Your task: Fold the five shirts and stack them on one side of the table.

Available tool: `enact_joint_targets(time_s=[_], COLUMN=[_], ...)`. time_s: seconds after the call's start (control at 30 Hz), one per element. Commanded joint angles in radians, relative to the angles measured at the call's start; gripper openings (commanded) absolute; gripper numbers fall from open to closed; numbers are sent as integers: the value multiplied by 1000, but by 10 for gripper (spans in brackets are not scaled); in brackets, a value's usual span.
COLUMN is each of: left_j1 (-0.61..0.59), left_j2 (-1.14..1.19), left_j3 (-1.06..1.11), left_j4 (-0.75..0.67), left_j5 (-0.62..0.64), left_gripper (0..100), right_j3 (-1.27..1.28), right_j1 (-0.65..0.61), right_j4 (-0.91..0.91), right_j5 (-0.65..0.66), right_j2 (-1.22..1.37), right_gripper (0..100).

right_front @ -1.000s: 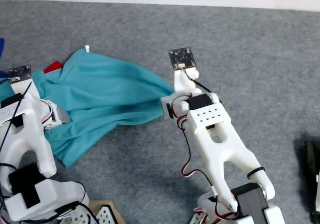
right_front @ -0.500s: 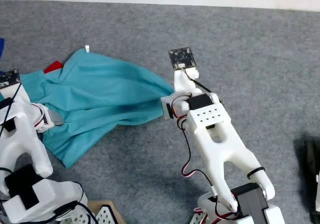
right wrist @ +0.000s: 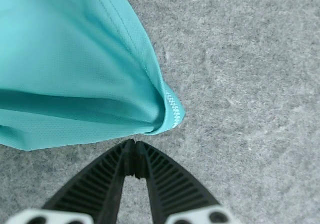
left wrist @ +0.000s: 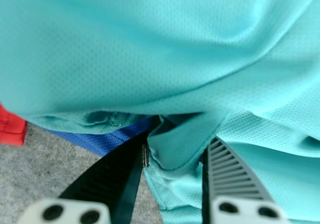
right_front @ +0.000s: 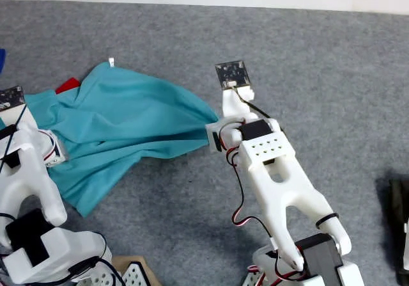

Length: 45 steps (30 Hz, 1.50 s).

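My left gripper is closing on a fold of the teal shirt, which lies across the left side of the table. My right gripper is pinched shut, with the shirt's corner just past its tips and no cloth visibly between them. If I pull left now, I reckon that loose corner drags and it all bunches.

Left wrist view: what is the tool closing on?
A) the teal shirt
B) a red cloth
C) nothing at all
A: a fold of the teal shirt is bunched up inside the left tool, while the red cloth lies off to the side of it.
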Motion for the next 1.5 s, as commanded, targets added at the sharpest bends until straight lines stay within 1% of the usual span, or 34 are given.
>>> enact_joint_targets(time_s=[0.0, 0.1, 0.27, 0.3, 0.43, 0.53, 0.67, 0.8, 0.87, 1.1, 1.17, 1.33, 1.47], left_j1=[1, 38, 117, 127, 153, 148, 147, 139, 136, 104, 94, 88, 91], left_j2=[-5, -13, -15, -15, -15, -15, -15, -15, -15, -13, -13, -13, -13], left_j3=[-35, -36, -36, -36, -38, -39, -39, -39, -39, -39, -39, -38, -38], left_j4=[-15, -12, -5, 9, 32, 29, 28, 28, 28, 28, 28, 11, -2], left_j5=[-9, -9, -3, -3, -3, -3, -3, -3, -3, -3, -5, -5, -5], left_gripper=[150, 72, 66, 66, 66, 66, 66, 66, 66, 66, 66, 66, 66], right_j3=[-5, -4, -4, -5, -18, -39, -65, -61, -64, -73, -73, -64, -35], right_j1=[-13, -13, -33, -35, -61, -87, -85, -84, -71, -22, -2, -1, 2], right_j4=[-12, -12, -12, -13, -15, -30, -61, -147, -162, -160, -154, -107, -125], right_j5=[8, 8, 9, 8, 6, 6, 6, 14, 14, 14, 14, 14, 14], right_j2=[-42, -42, -36, -25, 73, 133, 176, 209, 239, 278, 271, 163, 145], right_gripper=[13, 13, 16, 31, 144, 159, 156, 69, 39, 39, 54, 177, 185])
